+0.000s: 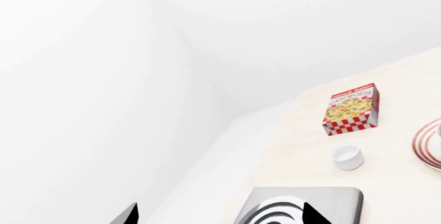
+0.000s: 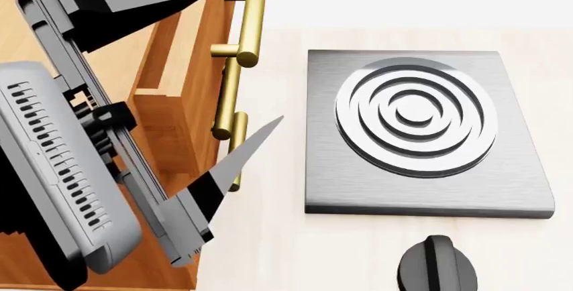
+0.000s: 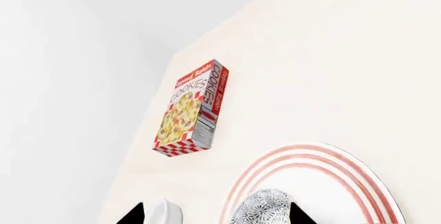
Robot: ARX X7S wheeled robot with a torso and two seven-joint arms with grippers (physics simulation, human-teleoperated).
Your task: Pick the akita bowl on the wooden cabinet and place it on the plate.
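The left gripper [image 2: 237, 60] has a grey vented housing, dark rails and black-tipped tapered jaws.

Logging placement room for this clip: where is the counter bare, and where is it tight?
Bare pale counter lies between the red-checked cookie box, the small plain white cup and the grey metal burner plate. It is crowded at the red-ringed white plate, where the speckled bowl sits between the right tool's fingertips.

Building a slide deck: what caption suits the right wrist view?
Akita bowl resting on the red-ringed plate, cookie box beyond.
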